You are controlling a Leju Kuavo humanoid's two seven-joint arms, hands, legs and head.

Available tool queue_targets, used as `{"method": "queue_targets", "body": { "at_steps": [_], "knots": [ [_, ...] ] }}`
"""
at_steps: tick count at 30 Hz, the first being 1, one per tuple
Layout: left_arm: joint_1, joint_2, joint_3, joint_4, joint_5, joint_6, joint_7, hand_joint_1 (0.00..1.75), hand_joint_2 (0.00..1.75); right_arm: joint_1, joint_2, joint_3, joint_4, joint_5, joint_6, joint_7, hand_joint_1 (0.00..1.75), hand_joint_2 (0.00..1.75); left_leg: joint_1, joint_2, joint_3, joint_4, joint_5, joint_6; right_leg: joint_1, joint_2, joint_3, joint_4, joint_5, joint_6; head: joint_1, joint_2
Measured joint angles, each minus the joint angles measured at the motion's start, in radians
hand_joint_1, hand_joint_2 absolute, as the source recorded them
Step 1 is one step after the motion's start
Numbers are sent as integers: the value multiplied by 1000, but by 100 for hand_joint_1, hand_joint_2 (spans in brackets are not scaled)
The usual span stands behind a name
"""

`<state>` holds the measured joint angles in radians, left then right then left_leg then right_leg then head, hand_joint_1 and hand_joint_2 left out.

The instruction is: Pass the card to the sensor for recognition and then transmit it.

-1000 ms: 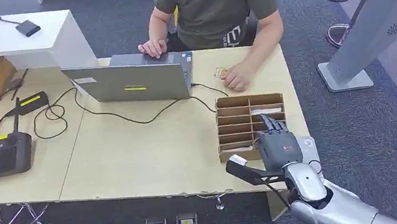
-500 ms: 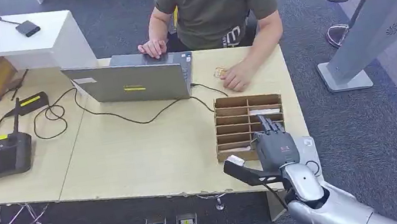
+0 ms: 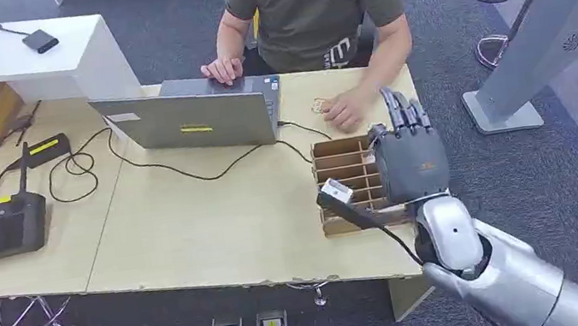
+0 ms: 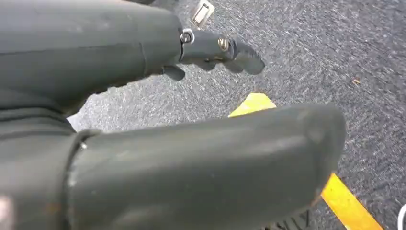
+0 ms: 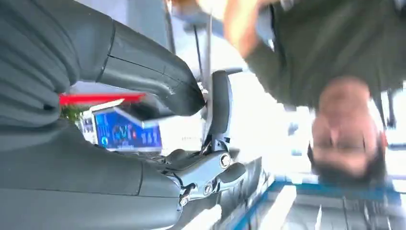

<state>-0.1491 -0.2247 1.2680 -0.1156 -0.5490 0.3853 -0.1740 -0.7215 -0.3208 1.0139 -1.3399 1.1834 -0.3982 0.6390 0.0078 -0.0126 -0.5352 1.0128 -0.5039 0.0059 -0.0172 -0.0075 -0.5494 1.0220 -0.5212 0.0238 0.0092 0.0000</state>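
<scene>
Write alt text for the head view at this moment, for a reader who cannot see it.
The robot's right hand is raised over a wooden slotted card organizer at the right end of a light wooden table, a black bar at its wrist jutting left with a small white piece at its tip. Across the table a person sits at a grey laptop.

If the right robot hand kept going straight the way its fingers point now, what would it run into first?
Probably the person's arm or body: the right robot hand points away over the wooden organizer toward it, though its height is unclear.
</scene>
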Motion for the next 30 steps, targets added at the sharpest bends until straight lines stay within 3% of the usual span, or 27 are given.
{"method": "queue_targets", "body": {
  "at_steps": [6,12,20,30],
  "knots": [
    [1,5,0,0,-28,-19,0,0,0,-17,-18,-74,-137,64,82,10,175,175,0,0,0,0,0,0,0,0,0,0,0,0,0,0],
    [1,10,0,0,-51,-34,0,0,0,-20,-19,-94,-169,53,144,-5,175,175,0,0,0,0,0,0,0,0,0,0,0,0,0,0],
    [0,15,-1,0,-62,-27,3,0,0,-22,3,-87,-101,16,161,-44,175,175,0,0,-1,0,0,0,0,-1,0,0,0,0,0,0],
    [-1,18,0,0,-34,3,33,0,0,-65,78,-49,43,-37,159,-88,175,175,0,-1,-2,0,0,0,0,-1,0,1,0,0,0,0]
  ]
}}
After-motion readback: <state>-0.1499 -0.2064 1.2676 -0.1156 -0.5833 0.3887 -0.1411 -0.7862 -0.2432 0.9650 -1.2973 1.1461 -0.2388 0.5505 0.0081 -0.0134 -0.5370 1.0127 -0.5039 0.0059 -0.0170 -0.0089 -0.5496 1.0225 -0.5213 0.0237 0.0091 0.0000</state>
